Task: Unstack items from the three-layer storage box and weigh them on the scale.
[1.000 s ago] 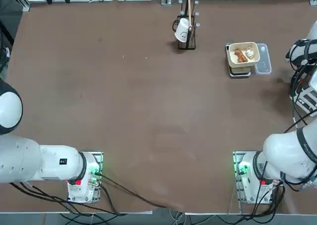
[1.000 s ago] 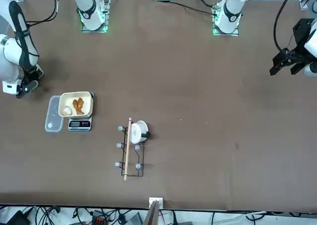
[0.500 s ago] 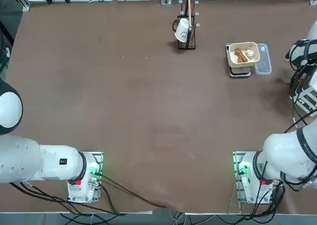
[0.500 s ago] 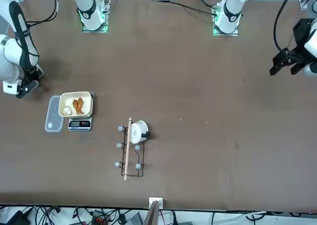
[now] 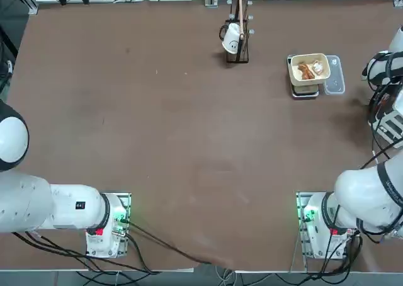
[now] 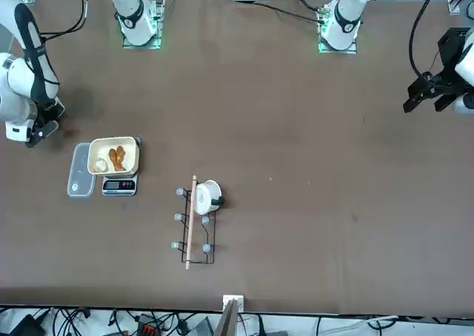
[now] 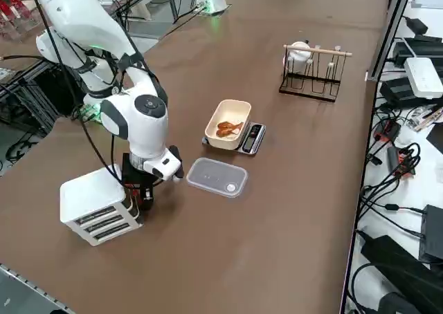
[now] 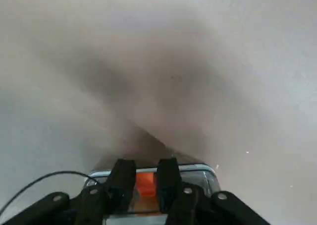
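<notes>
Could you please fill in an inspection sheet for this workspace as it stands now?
Surface: brown table, bare in the middle.
Job's things: scale carrying a cream tray with orange-brown pieces; white storage box near the table's edge.
Clutter: clear lid beside the scale; black rack with a white cup.
Grippers: right gripper at the box's drawer, jaws narrowly apart around an orange part.
Cables: bundles off the table's edges.
Surroundings: nothing seen of people.
</notes>
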Controlling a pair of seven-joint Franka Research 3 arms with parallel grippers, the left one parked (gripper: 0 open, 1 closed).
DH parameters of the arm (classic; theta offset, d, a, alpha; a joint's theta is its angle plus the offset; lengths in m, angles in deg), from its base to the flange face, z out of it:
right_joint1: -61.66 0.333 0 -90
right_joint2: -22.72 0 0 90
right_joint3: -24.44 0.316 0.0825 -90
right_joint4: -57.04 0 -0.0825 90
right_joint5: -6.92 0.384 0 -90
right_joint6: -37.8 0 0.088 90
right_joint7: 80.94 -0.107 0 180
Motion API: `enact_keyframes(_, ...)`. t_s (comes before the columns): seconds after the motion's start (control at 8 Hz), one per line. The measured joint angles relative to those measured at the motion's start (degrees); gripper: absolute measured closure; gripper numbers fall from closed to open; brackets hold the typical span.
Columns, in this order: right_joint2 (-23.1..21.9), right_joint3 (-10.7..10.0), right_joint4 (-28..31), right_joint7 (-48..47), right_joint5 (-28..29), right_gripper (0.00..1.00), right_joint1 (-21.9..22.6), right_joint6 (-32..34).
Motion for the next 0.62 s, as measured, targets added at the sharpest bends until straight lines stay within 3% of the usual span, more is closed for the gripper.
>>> enact_keyframes(0.62, -0.02, 0.09, -0.01, 0.0, -0.53, 0.88, 0.0, -0.07)
